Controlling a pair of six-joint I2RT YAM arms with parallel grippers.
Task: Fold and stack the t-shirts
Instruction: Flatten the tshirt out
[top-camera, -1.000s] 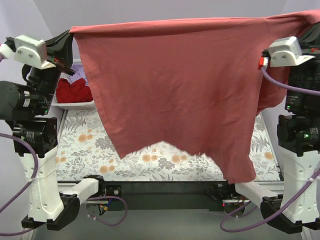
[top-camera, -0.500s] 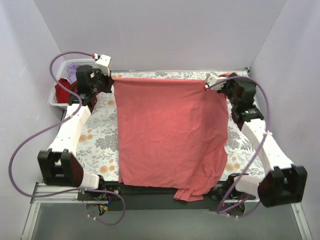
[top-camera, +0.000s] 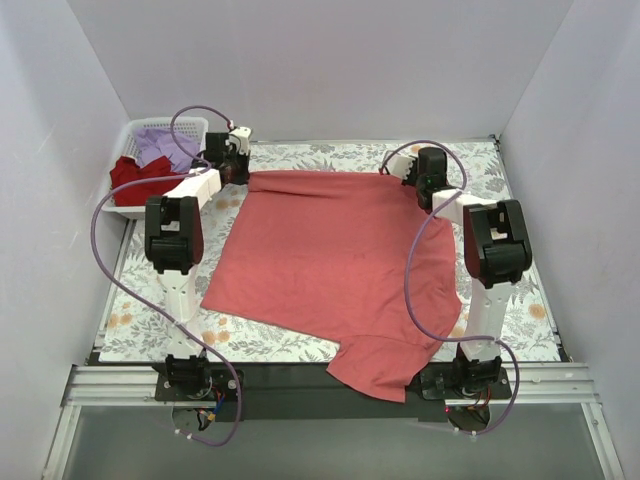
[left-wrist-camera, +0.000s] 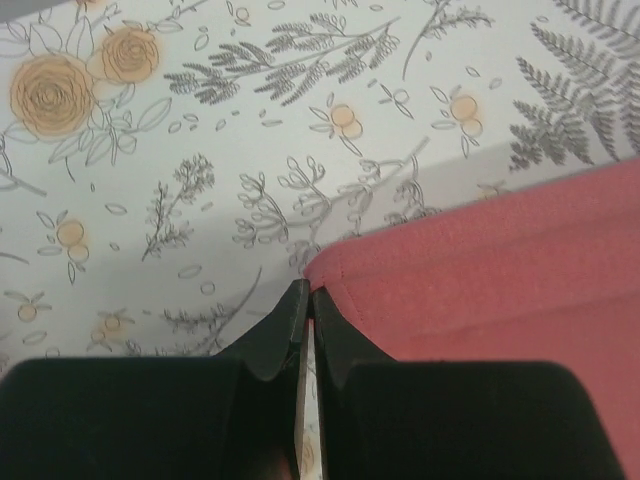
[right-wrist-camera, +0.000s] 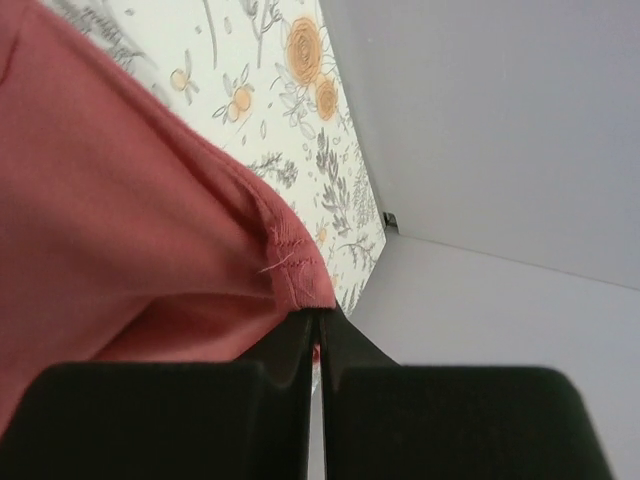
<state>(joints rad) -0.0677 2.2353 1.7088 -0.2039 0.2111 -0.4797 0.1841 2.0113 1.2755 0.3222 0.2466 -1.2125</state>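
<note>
The coral-red t-shirt (top-camera: 330, 250) lies spread over the floral cloth (top-camera: 150, 300), its far hem running straight across a little short of the cloth's far edge. The left gripper (top-camera: 243, 170) and right gripper (top-camera: 405, 175) are each clamped tight on one far corner of it. The step in hand looks like laying the shirt flat before the first fold. To do it well, the arms should keep that hem taut between them and settle both corners onto the cloth together. Only then should they let go, so that neither corner curls or drags a wrinkle inward. The body sits skewed on the cloth, and its near sleeve spills past the cloth's near edge onto the black rail (top-camera: 290, 375). A slight draw toward the cloth's far edge before release would probably give a cleaner start. Only the overhead view shows this skew and overhang. It also shows the white basket (top-camera: 125, 132) off the cloth's far left corner, holding the darker red tee (top-camera: 135, 172) and the lavender tee (top-camera: 160, 143). The wrist views show the bite itself. On the left, the jaws meet on just the tip of the shirt's corner, a thin hold that could slip under tension. On the right, the jaws pinch the corner right at the hem stitching (right-wrist-camera: 290, 250), with fabric billowing above them. That corner does not yet touch the cloth.
</note>
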